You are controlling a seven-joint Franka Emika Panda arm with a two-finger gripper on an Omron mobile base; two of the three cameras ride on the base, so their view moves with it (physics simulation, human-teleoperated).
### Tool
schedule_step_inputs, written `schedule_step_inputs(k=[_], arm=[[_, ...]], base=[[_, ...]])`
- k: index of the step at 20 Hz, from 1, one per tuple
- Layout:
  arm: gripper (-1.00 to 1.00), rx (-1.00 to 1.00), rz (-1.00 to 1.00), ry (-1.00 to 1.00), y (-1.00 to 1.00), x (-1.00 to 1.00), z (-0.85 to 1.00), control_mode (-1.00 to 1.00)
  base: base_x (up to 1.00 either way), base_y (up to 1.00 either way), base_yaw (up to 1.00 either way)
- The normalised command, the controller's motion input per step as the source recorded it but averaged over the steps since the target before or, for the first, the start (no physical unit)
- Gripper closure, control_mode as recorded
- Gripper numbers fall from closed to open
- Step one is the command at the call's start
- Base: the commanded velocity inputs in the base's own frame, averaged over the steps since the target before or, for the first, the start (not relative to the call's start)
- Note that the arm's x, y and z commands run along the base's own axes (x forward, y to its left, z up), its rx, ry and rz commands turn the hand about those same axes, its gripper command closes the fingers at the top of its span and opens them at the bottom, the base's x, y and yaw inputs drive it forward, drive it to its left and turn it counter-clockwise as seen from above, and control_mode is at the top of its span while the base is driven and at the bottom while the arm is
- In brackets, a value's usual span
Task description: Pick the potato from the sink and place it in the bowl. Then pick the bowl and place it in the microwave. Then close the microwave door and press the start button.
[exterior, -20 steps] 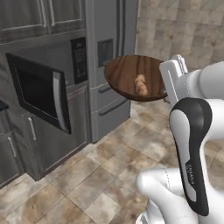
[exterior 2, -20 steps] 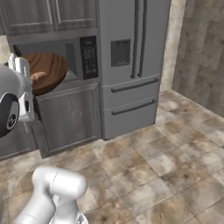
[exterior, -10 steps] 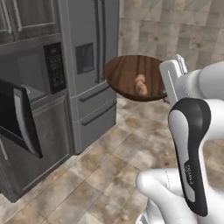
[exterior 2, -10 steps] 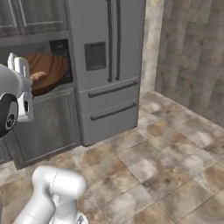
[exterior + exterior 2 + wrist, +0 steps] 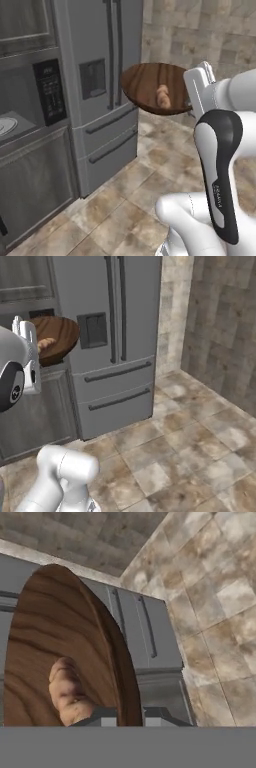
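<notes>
My gripper [image 5: 131, 718] is shut on the rim of the brown wooden bowl [image 5: 55, 637], one fingertip on each side of the edge. The tan potato [image 5: 67, 693] lies inside the bowl, close to the fingers. In the left base view the bowl [image 5: 150, 86] hangs in the air in front of the fridge, with the potato [image 5: 163, 96] in it and the gripper [image 5: 190, 102] at its right rim. The right base view has the bowl [image 5: 57, 336] and potato [image 5: 46, 344] at the left. The microwave [image 5: 20, 112] is at the far left, with its button panel [image 5: 50, 92] and turntable [image 5: 4, 125] in sight.
A tall grey fridge [image 5: 107, 85] with two drawers stands right behind the bowl. Grey cabinets [image 5: 35, 185] sit under the microwave. Tiled floor [image 5: 190, 441] spreads to the right, bounded by a stone-tiled wall [image 5: 220, 331].
The whole scene has slid left in both base views as the base moved. The microwave and its door went toward the left edge. The bowl with the potato stays held in the gripper.
</notes>
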Motion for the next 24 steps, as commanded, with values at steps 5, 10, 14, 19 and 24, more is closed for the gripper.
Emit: schedule_step_inputs(k=[5, 10, 14, 19, 24], arm=[[1.0, 0.0, 0.0, 0.0, 0.0, 0.0, 0.0, 1.0], [1.0, 0.0, 0.0, 0.0, 0.0, 0.0, 0.0, 1.0], [1.0, 0.0, 0.0, 0.0, 0.0, 0.0, 0.0, 1.0], [1.0, 0.0, 0.0, 0.0, 0.0, 0.0, 0.0, 1.0], [1.0, 0.0, 0.0, 0.0, 0.0, 0.0, 0.0, 1.0]], base=[[0.38, 0.02, 0.48], [0.28, 0.09, 0.47], [0.58, 0.04, 0.37], [0.76, 0.0, 0.29], [0.4, 0.0, 0.28]])
